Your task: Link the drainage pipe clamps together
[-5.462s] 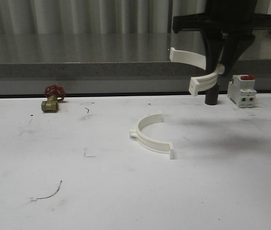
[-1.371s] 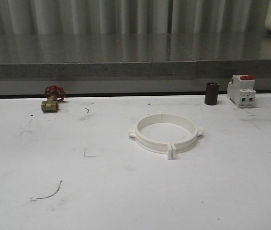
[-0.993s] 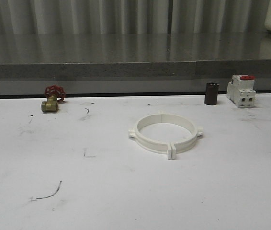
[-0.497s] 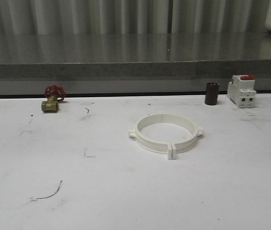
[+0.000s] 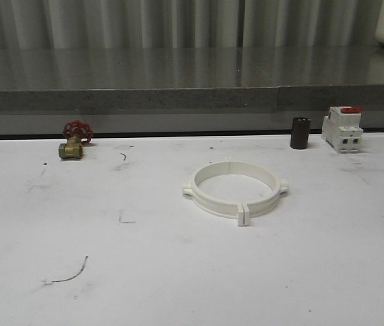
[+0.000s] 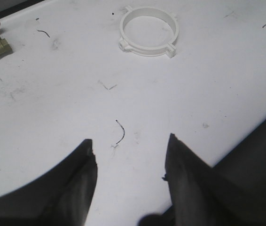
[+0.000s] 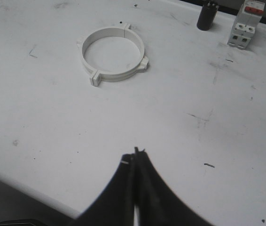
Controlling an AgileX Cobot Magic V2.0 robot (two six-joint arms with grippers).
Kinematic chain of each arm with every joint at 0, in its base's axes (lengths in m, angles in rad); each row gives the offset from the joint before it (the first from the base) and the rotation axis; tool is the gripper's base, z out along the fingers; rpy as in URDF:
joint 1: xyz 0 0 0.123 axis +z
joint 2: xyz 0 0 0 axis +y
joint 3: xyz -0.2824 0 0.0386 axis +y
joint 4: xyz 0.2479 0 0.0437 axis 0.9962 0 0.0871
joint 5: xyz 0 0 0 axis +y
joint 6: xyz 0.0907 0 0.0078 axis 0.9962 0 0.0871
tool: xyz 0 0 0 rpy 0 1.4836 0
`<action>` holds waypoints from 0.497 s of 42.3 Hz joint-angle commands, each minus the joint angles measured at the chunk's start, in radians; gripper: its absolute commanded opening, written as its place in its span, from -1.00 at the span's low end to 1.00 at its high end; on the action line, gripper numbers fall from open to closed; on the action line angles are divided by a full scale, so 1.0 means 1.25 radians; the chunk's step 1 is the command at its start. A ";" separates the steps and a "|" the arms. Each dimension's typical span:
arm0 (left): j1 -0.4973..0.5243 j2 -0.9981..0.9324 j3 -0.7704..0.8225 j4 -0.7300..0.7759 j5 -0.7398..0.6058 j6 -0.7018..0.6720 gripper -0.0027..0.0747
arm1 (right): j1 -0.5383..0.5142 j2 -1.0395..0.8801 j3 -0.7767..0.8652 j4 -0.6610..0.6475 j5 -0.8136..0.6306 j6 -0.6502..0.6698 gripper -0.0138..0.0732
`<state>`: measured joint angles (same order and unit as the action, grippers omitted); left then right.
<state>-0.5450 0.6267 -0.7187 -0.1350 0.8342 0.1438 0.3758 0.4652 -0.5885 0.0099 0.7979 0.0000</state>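
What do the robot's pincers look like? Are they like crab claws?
A bit, yes! Each pincer is made of two dark, almost black fingers that are wide at the base and taper to a thin, pointed tip. The left pincer has smooth curved fingers with slightly worn edges. The right pincer has the same dark tapered fingers. No cables, stickers or markings are visible on them.

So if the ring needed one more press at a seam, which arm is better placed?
Probably the left. The left gripper is open above the table and could straddle the drainage pipe clamps, which already form a closed ring. The right gripper is shut and would have to open first. Neither is close.
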 commanded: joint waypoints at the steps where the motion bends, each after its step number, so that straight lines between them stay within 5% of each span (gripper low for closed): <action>1: 0.009 -0.021 0.007 -0.005 -0.085 -0.010 -0.06 | 0.000 0.003 -0.018 0.005 -0.054 -0.007 -0.95; 7: 0.092 -0.117 0.093 0.002 -0.181 -0.010 -0.17 | 0.000 0.003 -0.018 0.005 -0.051 -0.007 -0.95; 18: 0.322 -0.340 0.312 0.002 -0.450 -0.010 -0.94 | 0.000 0.003 -0.018 0.005 -0.051 -0.007 -0.95; 21: 0.375 -0.393 0.369 0.002 -0.510 -0.010 -0.99 | 0.000 0.003 -0.018 0.005 -0.051 -0.007 -0.95</action>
<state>-0.1438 0.1922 -0.2967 -0.1275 0.3604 0.1438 0.3758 0.4652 -0.5885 0.0106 0.7979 0.0000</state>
